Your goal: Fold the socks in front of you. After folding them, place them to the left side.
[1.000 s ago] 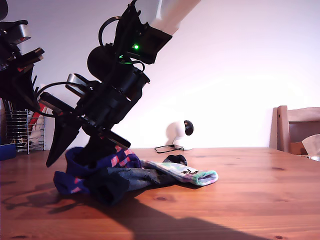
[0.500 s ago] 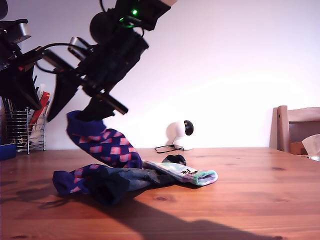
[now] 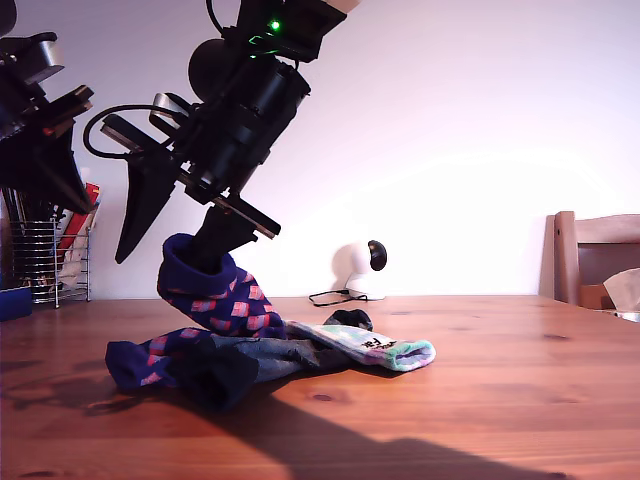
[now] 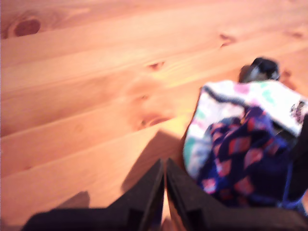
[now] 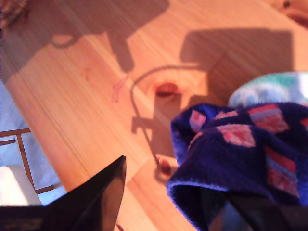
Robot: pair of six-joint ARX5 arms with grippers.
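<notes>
My second gripper (image 3: 160, 248) has its fingers wide, one hooked inside the cuff of the navy sock (image 3: 215, 300) so it drapes below, likely to pull it off the pile on the table (image 3: 500, 380); my first gripper (image 4: 165, 166) idles beside the pile, fingers pressed together and empty.

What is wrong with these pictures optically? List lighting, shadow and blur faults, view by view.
Exterior view: arms are near-silhouettes against the bright wall; a long dark shadow crosses the table in front of the socks. First wrist view: soft and blurred, with a warm orange cast; the patterned navy sock smears. Second wrist view: hard arm shadows on the wood; the close sock cuff is out of focus.
</notes>
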